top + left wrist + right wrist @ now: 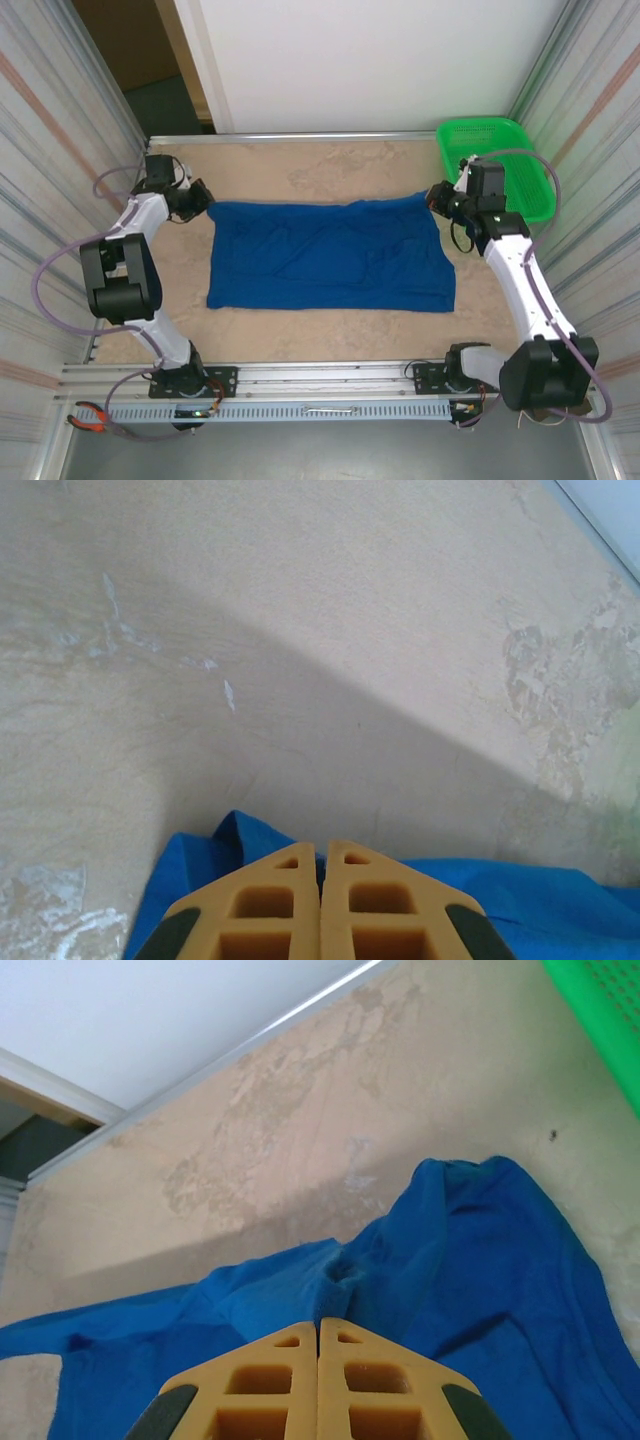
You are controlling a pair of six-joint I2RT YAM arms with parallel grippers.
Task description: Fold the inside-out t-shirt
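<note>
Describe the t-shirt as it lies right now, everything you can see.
The t-shirt is royal-blue soft cloth, spread nearly flat but wrinkled in a rough rectangle on the table, long side running left to right. The shut left gripper pinches its far left corner and the shut right gripper its far right corner, where the cloth puckers.
</note>
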